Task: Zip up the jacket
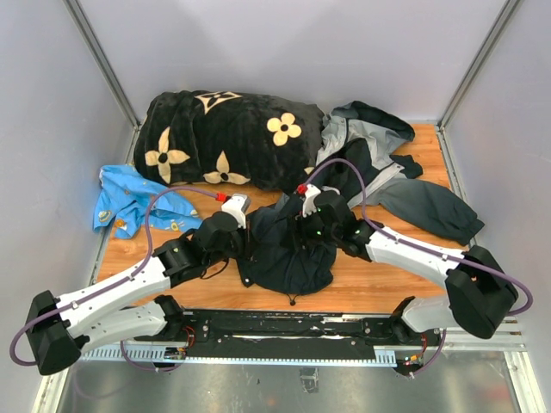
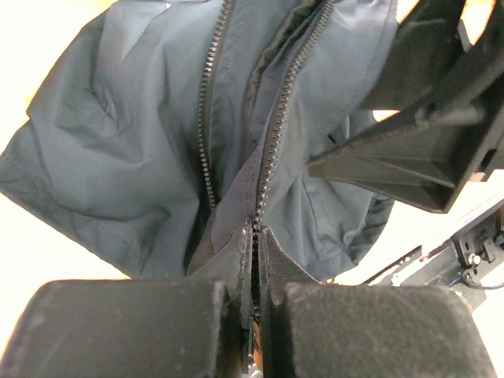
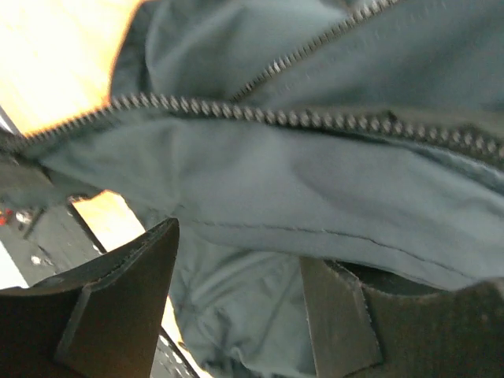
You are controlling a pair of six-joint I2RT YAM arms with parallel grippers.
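Near the middle of the worktop's near edge lies the bunched lower part of the jacket. The rest of it trails away toward the far right corner. A plush blanket at the far edge and a blue cloth by the left edge sit apart from the work.

The left gripper comes in from the left side. In its wrist view its pads are pinched together on the jacket's bottom hem, right where the two rows of teeth meet. From that pinch the zipper runs straight away from the pads, and the two rows spread apart as they go, so the front is not yet closed. A dark lump just beyond the pads may be the slider, though it is too murky to be sure.

The right gripper hovers over the jacket just beside the left one. Its fingers stand apart, with cloth draped across them and a row of teeth crossing its view above the fingertips, gripping nothing that I can make out.

The next move turns on that line. With the hem anchored by the left arm, the pull has to follow the zipper's long axis away from the left pads. The right arm, sitting over the open stretch, is the nearer one to take it.
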